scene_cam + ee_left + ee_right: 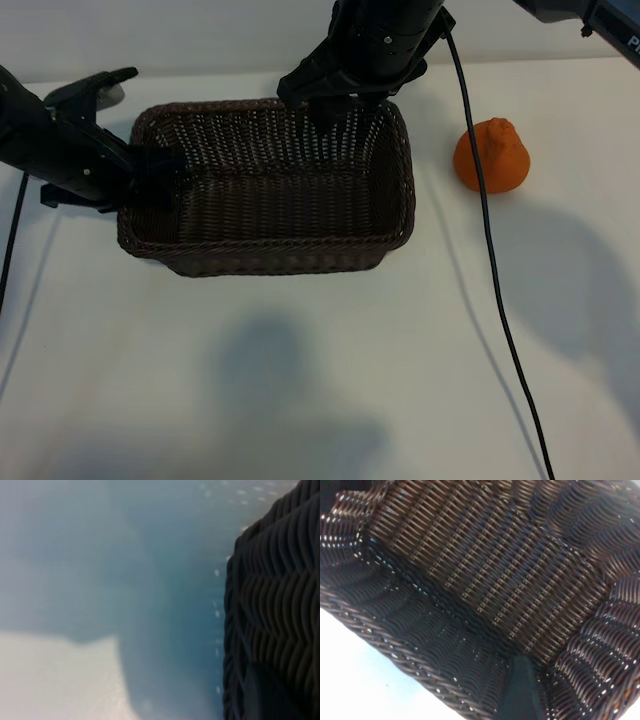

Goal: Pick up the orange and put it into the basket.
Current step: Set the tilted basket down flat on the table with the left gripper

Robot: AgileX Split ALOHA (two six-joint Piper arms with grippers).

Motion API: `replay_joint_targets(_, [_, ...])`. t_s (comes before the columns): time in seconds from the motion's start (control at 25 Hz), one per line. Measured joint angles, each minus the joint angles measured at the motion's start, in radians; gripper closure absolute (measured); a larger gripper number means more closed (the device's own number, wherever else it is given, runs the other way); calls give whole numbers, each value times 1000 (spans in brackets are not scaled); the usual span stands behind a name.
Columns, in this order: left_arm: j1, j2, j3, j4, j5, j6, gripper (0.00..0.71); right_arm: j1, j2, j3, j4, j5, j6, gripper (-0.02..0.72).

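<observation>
A: Surroundings? 
B: White tabletop (300, 360). A black cable (490, 250) runs down across it, passing in front of the orange (491, 156). Basket (265, 250) lies between the arms.

A: Orange? 
B: Bright, matte, knob pointing up; right of the basket, apart from it, untouched.

A: Basket axis? 
B: Long side runs left to right; dark brown wicker, braided rim.

A: Tools? 
B: Left tool (160, 170) pinched narrow on the basket's left rim. Right tool (335, 105) spread wide over the far rim, holding nothing.
</observation>
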Motion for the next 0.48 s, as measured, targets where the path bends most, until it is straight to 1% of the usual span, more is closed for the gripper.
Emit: replay_joint_targets(0.48, [0,15,-2,-32,-5,-4,561,0,0,0,0,0,0,166])
